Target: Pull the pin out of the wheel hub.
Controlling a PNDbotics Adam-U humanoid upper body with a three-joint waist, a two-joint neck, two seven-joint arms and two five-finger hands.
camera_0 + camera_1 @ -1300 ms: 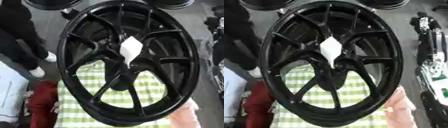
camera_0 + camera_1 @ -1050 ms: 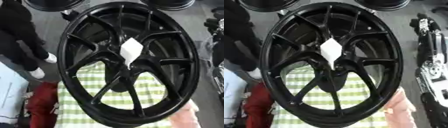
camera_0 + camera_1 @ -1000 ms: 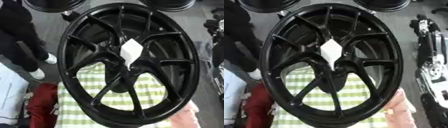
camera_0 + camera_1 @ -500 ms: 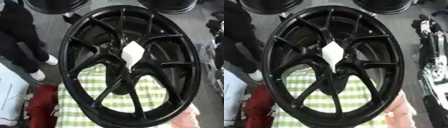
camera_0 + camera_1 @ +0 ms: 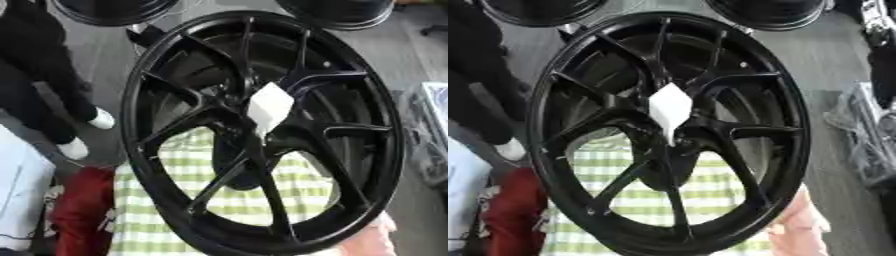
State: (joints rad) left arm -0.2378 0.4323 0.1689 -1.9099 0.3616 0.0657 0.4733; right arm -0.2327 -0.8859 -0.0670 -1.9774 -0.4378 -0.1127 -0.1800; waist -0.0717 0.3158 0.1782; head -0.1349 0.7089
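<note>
So the big black wheel hub fills pretty much my whole view, lying roughly flat, face up, spokes fanning out from the centre. Under and behind it is a green-and-white checked cloth, which I can see through the gaps between the spokes. There's a dark red bundle off to the lower left, and a pale pink thing right by the rim at the lower right; can't make out what that is.

Dead centre on the hub is a white, roughly diamond-shaped piece sitting over where the spokes meet, tapering to a point at the bottom. My guess is that's the pin or a tag on it, but I honestly can't tell.

Neither of my hands shows in either eye, so I can't say if they're released or clenched, and nothing is grasped as far as I can see.

What worries me: the wheel is only lying flat on what's beneath it. If I tug the white piece sideways instead of straight out, the whole thing could slide or tip off the cloth. Reaching in blind could also catch a spoke.
</note>
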